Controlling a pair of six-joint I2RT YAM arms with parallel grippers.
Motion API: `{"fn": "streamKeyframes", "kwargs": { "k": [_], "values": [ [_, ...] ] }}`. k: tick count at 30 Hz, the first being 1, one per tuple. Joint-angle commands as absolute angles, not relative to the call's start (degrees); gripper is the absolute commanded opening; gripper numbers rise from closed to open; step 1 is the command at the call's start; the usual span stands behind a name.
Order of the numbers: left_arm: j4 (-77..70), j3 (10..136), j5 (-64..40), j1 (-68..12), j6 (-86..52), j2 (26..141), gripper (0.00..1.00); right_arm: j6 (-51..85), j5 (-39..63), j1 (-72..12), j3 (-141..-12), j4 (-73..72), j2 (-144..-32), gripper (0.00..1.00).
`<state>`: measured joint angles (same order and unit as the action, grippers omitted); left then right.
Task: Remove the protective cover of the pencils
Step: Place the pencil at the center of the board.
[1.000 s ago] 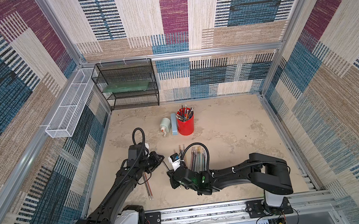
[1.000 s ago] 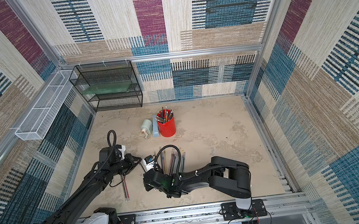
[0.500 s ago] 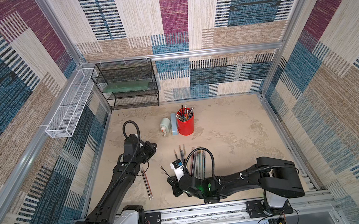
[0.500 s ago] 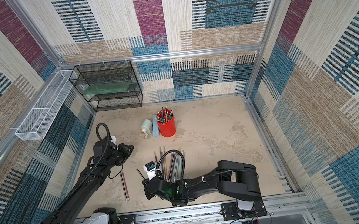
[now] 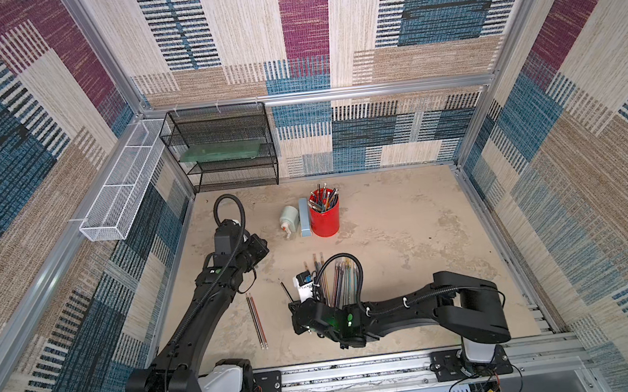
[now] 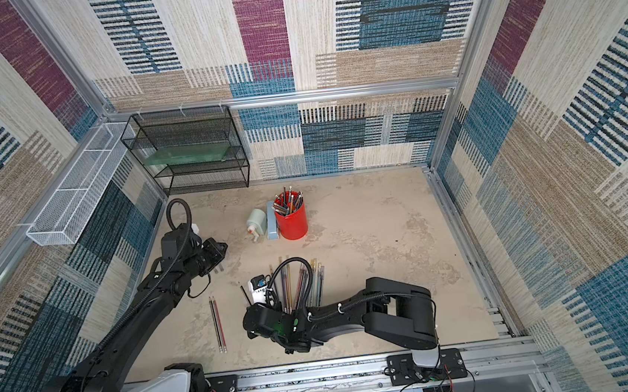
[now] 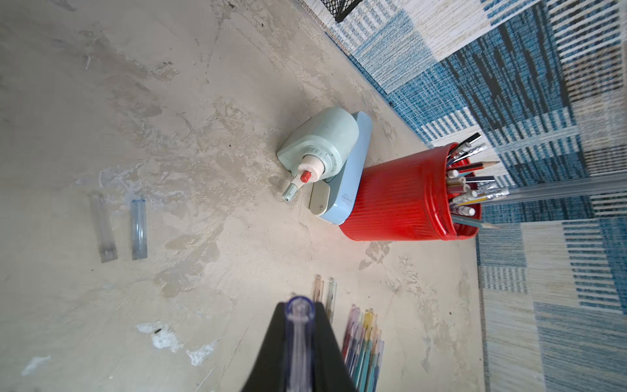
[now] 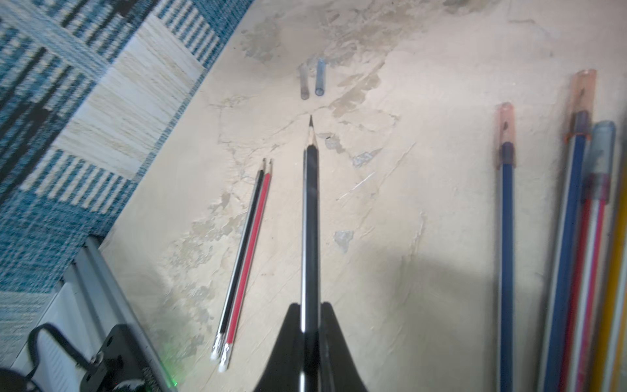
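At back, red cup [image 5: 325,221] holds pencils [image 5: 324,200]; left tool [image 7: 299,308] clamps cap [image 7: 298,339], right tool [image 8: 310,307] pencil [image 8: 311,203].

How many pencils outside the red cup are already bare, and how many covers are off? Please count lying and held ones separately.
Bare pencils lying on the table: 2
Bare pencil in the right gripper: 1
Loose covers lying on the table: 2
Cover in the left gripper: 1
Total in view: 6
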<state>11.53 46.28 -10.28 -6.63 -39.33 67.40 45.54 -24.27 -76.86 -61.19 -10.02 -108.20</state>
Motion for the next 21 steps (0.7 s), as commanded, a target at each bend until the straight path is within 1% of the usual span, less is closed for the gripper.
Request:
{"fn": "streamKeyframes", "kwargs": {
  "k": [1,5,11,15,19,21],
  "values": [
    [16.29,49.66,-5.56,-6.59,-30.21,70.1,0.0,47.77,-24.31,-75.84,-64.9,-3.18,-111.73,0.0],
    [15.51,50.73,-2.55,-6.42,-26.7,74.34,0.0,48.56,-20.75,-73.51,-69.61,-0.46,-116.18,0.0],
    [13.65,52.82,-0.9,-5.8,-24.86,83.42,0.0,48.1,-21.16,-72.73,-75.15,3.41,-120.65,0.0],
    [11.44,53.57,-0.95,-5.41,-24.48,88.07,0.0,48.93,-21.23,-72.69,-77.28,5.79,-122.49,0.08],
    [11.79,55.22,-2.62,-4.86,-24.3,90.4,0.0,49.26,-22.98,-72.52,-77.78,6.83,-123.91,0.12],
    [11.4,55.02,-3.23,-4.67,-24.34,90.64,0.0,49.3,-22.7,-71.92,-78.17,7.1,-124.98,0.13]
  ]
}}
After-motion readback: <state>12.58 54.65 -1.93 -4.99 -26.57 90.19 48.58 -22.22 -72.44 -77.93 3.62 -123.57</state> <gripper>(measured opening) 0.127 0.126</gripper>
